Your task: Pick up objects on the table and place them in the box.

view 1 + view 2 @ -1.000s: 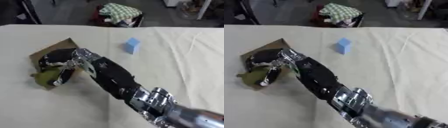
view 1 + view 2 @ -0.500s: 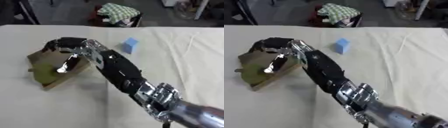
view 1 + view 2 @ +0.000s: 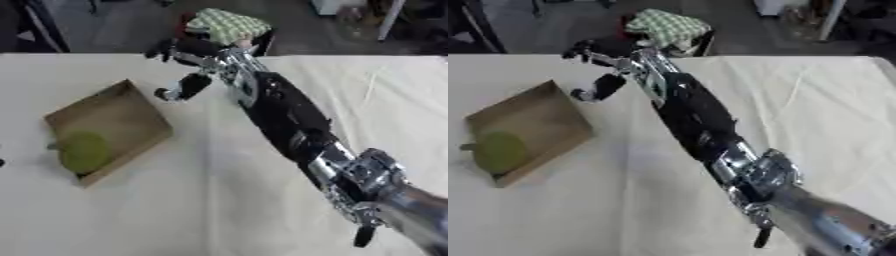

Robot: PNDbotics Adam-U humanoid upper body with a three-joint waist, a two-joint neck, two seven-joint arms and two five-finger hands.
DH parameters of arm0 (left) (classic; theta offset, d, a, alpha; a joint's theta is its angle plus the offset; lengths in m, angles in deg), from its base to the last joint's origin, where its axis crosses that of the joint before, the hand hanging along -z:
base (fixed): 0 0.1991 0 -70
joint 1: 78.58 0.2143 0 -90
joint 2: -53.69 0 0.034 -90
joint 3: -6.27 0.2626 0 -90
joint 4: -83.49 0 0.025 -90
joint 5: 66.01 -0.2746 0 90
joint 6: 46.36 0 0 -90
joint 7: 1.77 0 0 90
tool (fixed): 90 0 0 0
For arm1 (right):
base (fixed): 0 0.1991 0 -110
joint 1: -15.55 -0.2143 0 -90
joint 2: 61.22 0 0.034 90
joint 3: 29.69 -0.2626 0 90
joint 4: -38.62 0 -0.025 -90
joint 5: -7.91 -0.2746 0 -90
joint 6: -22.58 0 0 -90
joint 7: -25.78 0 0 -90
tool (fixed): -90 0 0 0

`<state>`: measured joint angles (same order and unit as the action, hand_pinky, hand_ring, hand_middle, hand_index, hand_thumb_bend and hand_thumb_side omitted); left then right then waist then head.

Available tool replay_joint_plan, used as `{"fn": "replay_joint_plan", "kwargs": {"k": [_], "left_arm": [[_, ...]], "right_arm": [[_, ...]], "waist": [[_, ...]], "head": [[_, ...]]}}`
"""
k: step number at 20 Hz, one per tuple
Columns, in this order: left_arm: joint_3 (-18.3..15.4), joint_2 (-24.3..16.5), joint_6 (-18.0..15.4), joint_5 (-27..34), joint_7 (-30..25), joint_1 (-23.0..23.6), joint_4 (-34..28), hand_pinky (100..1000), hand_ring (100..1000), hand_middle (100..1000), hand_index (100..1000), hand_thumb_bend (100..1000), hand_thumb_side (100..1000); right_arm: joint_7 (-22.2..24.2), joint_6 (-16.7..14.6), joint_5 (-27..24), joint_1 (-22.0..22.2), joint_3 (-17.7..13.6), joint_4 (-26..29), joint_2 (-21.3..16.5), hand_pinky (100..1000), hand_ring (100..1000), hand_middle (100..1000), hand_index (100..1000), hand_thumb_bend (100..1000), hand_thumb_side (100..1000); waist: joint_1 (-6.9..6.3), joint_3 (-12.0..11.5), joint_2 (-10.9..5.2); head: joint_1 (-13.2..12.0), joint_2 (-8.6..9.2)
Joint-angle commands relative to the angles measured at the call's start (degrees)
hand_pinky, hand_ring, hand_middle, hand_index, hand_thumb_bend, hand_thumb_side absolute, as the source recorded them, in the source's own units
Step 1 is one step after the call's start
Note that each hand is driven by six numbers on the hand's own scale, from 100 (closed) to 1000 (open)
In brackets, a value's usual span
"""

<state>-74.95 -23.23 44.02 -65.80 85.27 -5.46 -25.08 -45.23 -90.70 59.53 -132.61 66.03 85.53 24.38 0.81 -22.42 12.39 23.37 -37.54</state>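
- Found the green object (image 3: 85, 151) already in the box (image 3: 122, 112), lodged in the near corner, with a small end poking over the left rim
- Judged that placement done: object lay apart from the hand, nothing touching it
- Saw the right hand (image 3: 194, 51) raised well clear of the box, up by the far edge of the table (image 3: 219, 200), with the right arm (image 3: 289, 115) stretched diagonally across the middle
- Read its fingers as released and slack, one hanging down toward the box's far corner; carried nothing
- Spotted no left hand in either view
- Spotted no other loose object on the visible cloth; could not rule one out, since the arm covered a long strip of the surface
- Judged what was left: check the hidden strip, pick whatever remained there, drop it beside the green one; box had plenty of bare floor free
- Noted a checked cloth (image 3: 229, 25) beyond the table, off the work surface, so not counted as a task item
- Looked for brands, labels, writing: found none readable on box, object, arm or table cover
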Motion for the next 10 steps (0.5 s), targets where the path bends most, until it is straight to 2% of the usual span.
{"fn": "replay_joint_plan", "kwargs": {"k": [1,5,10], "left_arm": [[-0.72,-1.27,0.09,-0.77,0.29,-0.02,-0.02,570,623,602,648,100,739],[-0.84,-1.43,0.05,-1.15,0.43,0.31,0.51,569,623,602,648,100,741],[-0.94,-1.48,0.00,-1.34,0.51,0.48,0.77,569,623,601,648,100,740]], "right_arm": [[0.54,1.47,1.37,-0.08,-0.88,0.28,-4.02,834,899,933,973,356,482],[0.88,3.33,3.67,1.25,-1.60,-0.70,-5.41,841,914,938,976,360,489],[0.55,4.99,5.53,1.86,-2.62,-4.19,-5.34,832,909,937,975,363,495]], "waist": [[-0.24,0.63,-1.04],[-0.26,1.72,-1.20],[-0.43,2.05,-1.26]], "head": [[-0.95,0.80],[-1.50,0.86],[-1.86,0.83]]}}
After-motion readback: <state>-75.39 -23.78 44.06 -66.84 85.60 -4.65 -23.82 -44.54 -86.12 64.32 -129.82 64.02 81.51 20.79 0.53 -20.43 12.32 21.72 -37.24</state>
